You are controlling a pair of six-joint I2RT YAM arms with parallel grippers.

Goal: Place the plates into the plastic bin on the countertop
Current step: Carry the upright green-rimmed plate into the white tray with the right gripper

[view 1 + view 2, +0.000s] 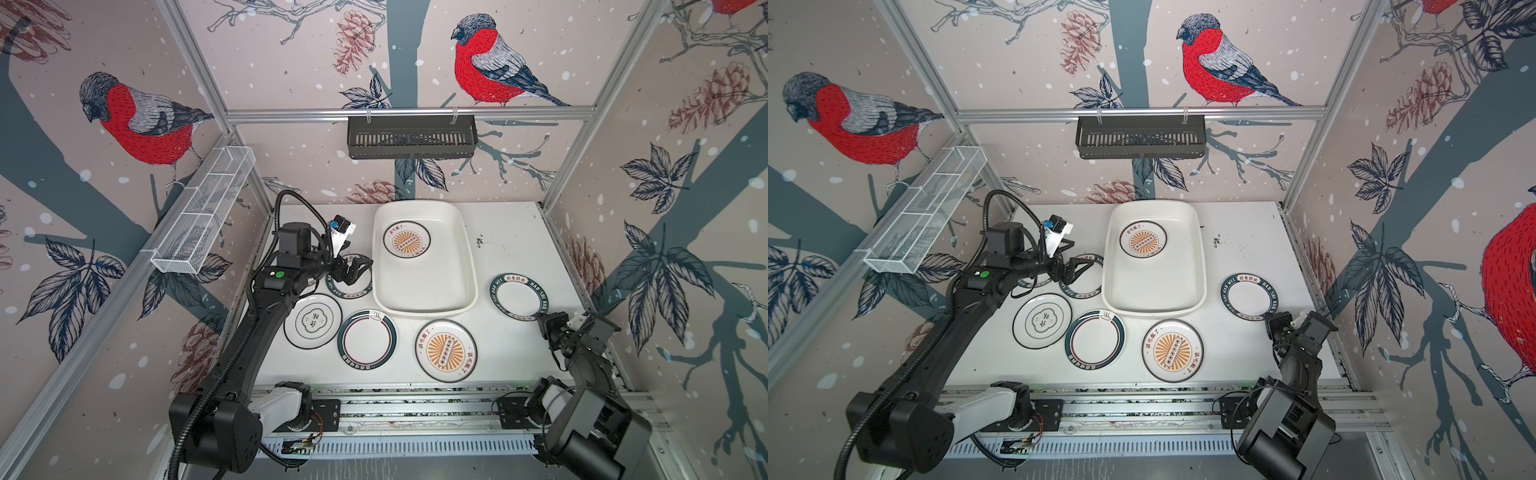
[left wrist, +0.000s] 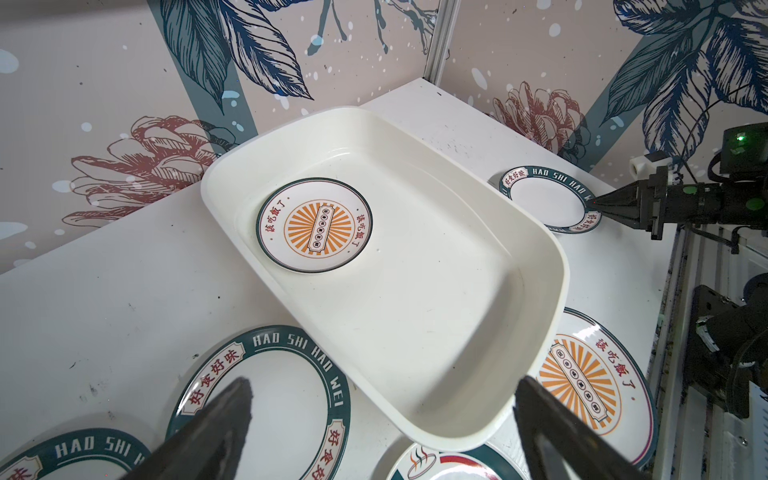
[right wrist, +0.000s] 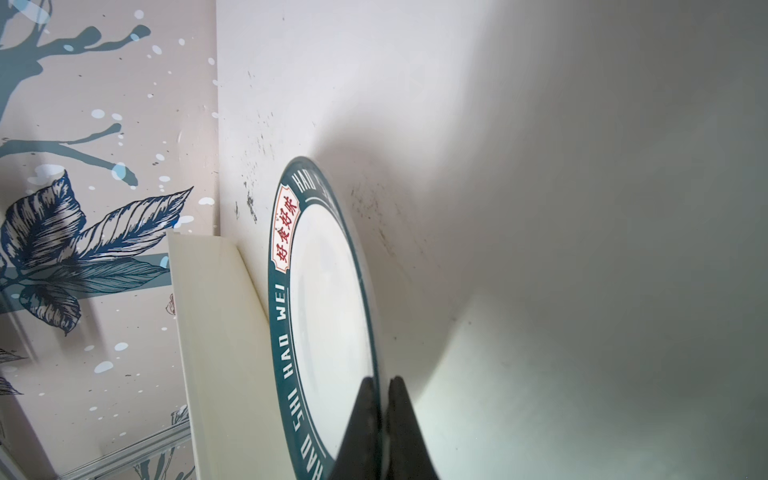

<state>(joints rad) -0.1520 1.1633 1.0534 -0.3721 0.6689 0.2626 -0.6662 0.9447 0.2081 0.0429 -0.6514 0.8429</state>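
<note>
While my right fingers (image 1: 543, 325) pinch shut on the rim of the lettered plate (image 1: 518, 297), it sits on the desk (image 1: 498, 232) to the right of the plastic bin (image 1: 424, 311), apart from its wall. Whether it's off the surface, I can't tell. I reckon the trick is a level lift, high enough to clear that flared rim, then across to bare floor beside the sunburst plate (image 1: 406, 237) inside. My left fingers (image 1: 352, 269) gape wide, empty, above another lettered plate (image 1: 360, 294) left of the bin.
</note>
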